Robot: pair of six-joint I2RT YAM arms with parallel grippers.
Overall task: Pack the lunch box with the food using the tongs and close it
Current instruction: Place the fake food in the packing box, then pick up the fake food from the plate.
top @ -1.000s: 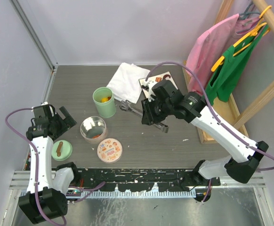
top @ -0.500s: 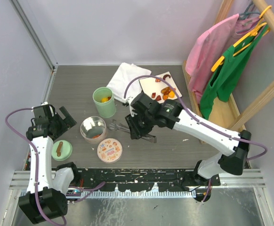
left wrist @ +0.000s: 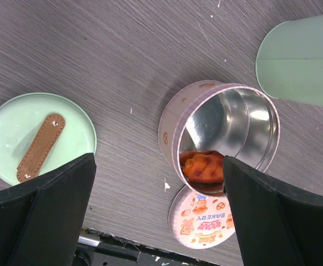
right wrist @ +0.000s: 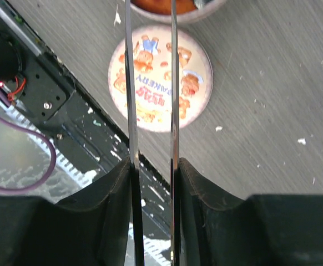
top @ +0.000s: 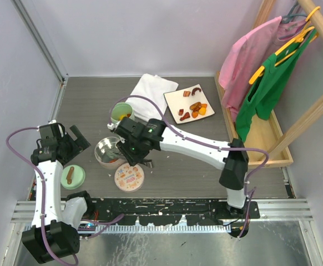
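The lunch box stands in parts: a mint-green cup [top: 121, 121], a round metal tin [top: 103, 148] and two lids. Orange food [left wrist: 203, 166] lies in the tin [left wrist: 172, 127]; more food [top: 195, 108] sits on a white plate [top: 178, 100]. My right gripper [right wrist: 153, 163] is shut on the tongs [right wrist: 129, 83], whose two thin arms run past the bakery lid [right wrist: 195, 83] to orange food [right wrist: 161, 4] at the tin's edge. In the top view the right gripper [top: 132, 151] hovers beside the tin. My left gripper [left wrist: 157, 166] is open and empty above the table, left of the tin.
The mint-green lid [top: 72, 177] with its brown knob [left wrist: 39, 147] lies left of the tin, and the printed bakery lid [top: 129, 176] lies in front of it. A white cloth [top: 150, 93] lies at the back. A wooden rack [top: 261, 138] with hanging garments stands at the right.
My right arm has swung left from the plate across the table to the tin, carrying the tongs. The left arm has stayed still.
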